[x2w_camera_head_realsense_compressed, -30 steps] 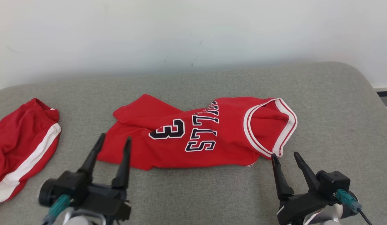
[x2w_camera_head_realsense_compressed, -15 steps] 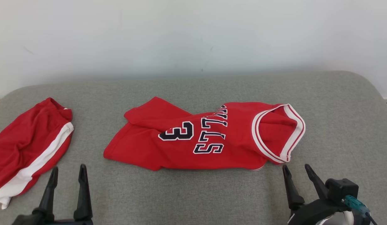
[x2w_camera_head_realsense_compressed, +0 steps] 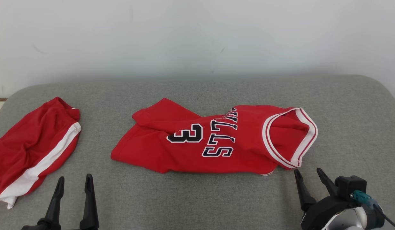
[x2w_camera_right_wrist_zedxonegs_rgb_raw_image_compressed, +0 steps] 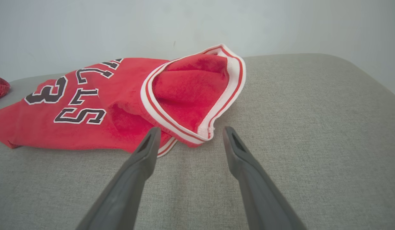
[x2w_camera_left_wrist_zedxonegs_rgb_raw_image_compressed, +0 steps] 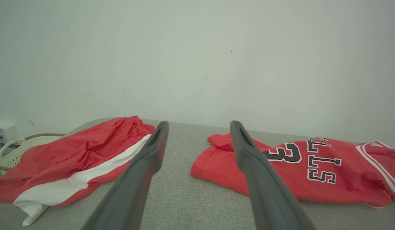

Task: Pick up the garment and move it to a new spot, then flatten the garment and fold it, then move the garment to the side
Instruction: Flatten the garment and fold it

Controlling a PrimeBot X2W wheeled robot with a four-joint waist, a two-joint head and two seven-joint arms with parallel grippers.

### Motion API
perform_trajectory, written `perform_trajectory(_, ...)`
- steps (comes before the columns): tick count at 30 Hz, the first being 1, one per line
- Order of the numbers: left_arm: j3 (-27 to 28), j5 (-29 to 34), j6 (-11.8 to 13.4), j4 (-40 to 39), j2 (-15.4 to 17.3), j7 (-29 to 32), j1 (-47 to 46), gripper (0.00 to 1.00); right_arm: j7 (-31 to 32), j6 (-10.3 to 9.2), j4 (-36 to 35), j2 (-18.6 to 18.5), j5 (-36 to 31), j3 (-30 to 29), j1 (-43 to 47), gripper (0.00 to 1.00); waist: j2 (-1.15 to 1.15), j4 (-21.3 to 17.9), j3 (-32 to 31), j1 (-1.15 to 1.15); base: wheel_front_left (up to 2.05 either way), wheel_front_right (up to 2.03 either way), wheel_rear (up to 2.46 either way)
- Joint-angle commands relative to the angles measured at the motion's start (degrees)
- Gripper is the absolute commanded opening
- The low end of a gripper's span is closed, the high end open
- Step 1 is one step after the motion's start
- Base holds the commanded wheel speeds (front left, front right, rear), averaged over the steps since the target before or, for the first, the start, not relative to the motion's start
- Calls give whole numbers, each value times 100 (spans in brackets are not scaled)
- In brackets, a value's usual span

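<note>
Just beyond spread right tool (x2w_camera_head_realsense_compressed: 307, 172), collar of red jersey (x2w_camera_head_realsense_compressed: 216, 140); spread left tool (x2w_camera_head_realsense_compressed: 74, 177) near hem, apart

Red shorts (x2w_camera_head_realsense_compressed: 34, 143) w/ white side stripe: crumpled on the grey padded surface (x2w_camera_head_realsense_compressed: 197, 198), ahead and left of the left gripper (x2w_camera_head_realsense_compressed: 74, 176), near, not touching. Surface runs under and ahead of both grippers, with a rounded far corner beyond the right gripper (x2w_camera_head_realsense_compressed: 307, 170). Pale wall (x2w_camera_head_realsense_compressed: 197, 38) straight ahead of the fingertips. Left wrist view: cream basket (x2w_camera_left_wrist_zedxonegs_rgb_raw_image_compressed: 12, 151) far left past the shorts, small white box (x2w_camera_left_wrist_zedxonegs_rgb_raw_image_compressed: 4, 131) just above it.
</note>
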Motion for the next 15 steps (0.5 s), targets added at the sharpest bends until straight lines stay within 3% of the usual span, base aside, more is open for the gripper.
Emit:
perform_trajectory(1, 21, 87, -43, 25, -35, -25, 24, 100, 35, 2, 122, -81, -20, 20, -98, 100, 0, 33, 19, 0, 0, 0, 0)
perform_trajectory(15, 191, 227, -333, 198, -252, -25, -103, 100, -8, 2, 1843, -508, 402, 304, -1035, 100, 0, 399, 215, 0, 0, 0, 0)
